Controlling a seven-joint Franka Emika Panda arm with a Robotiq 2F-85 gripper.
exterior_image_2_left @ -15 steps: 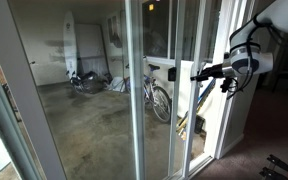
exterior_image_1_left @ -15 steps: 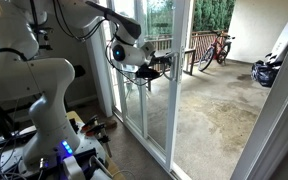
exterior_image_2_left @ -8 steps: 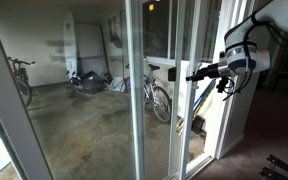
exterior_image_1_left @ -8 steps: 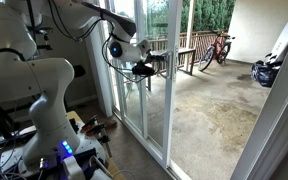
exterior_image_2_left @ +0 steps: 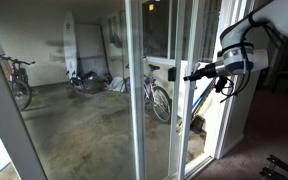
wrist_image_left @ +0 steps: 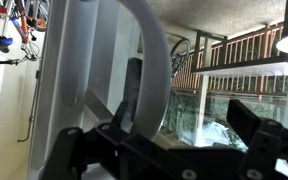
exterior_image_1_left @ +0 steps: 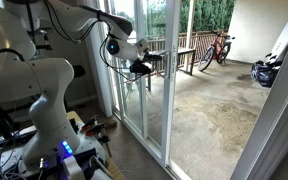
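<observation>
- Door handle (exterior_image_1_left: 151,63) on the edge of the sliding glass door (exterior_image_1_left: 134,110) in an exterior view, gripper (exterior_image_1_left: 142,68) right at it.
- Seen through the glass in an exterior view, gripper (exterior_image_2_left: 191,75) level against the door frame.
- In the wrist view, pale curved handle (wrist_image_left: 156,60) between wide-spread fingers (wrist_image_left: 269,130), unclamped.

Bicycle (exterior_image_1_left: 216,48) on patio (exterior_image_1_left: 206,112) beyond sliding door (exterior_image_1_left: 149,100)

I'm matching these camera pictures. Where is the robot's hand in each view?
In an exterior view: hand left of centre, upper half.
In an exterior view: hand right of centre, above mid-height.
Wrist view: hand along the bottom edge.
Shared landmark: sliding door frame.
</observation>
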